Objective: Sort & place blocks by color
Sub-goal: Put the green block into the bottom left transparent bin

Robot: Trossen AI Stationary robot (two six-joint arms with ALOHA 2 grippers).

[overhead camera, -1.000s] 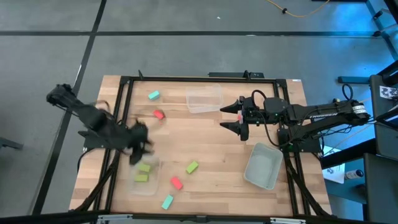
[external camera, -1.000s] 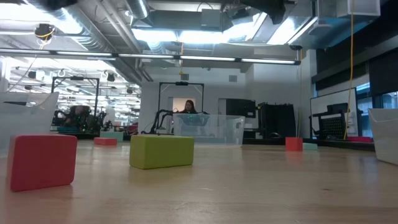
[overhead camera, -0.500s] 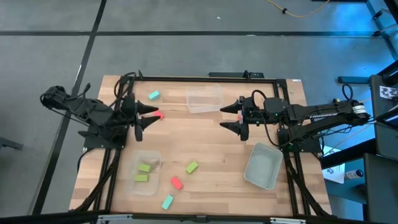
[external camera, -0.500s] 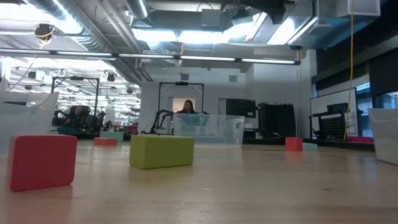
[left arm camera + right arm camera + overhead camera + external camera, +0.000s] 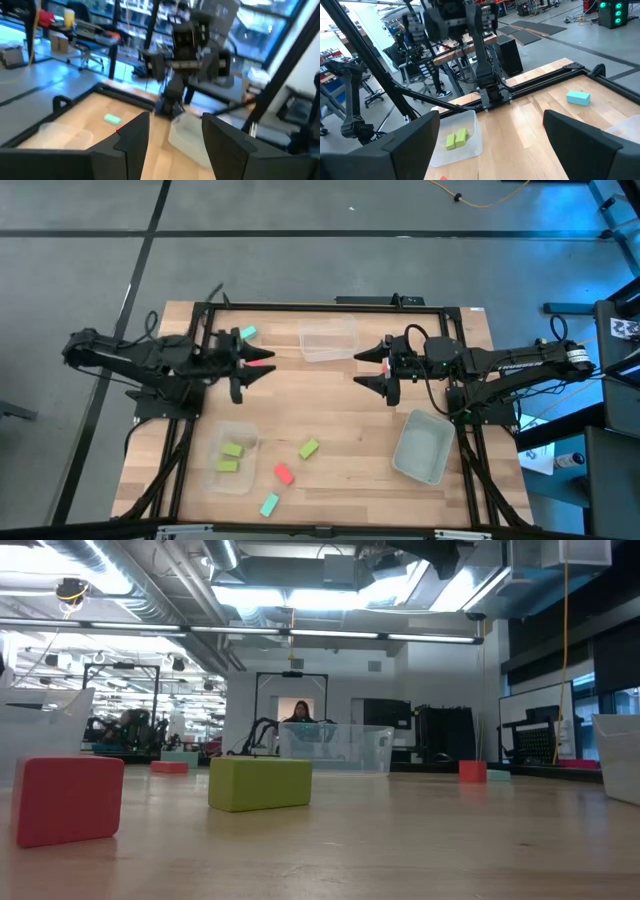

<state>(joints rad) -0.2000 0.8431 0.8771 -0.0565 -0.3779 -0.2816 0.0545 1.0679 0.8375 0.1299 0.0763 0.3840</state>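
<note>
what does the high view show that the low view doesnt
Only the high view shows both arms: the left gripper open over the red block at the table's far left, the right gripper open near the middle. It also shows two green blocks inside the near-left tub, the teal block at the near edge, and the right-hand tub.

Only the low view shows the room behind and a person there.

Both show the loose green block, the near red block and the far clear tub.
</note>
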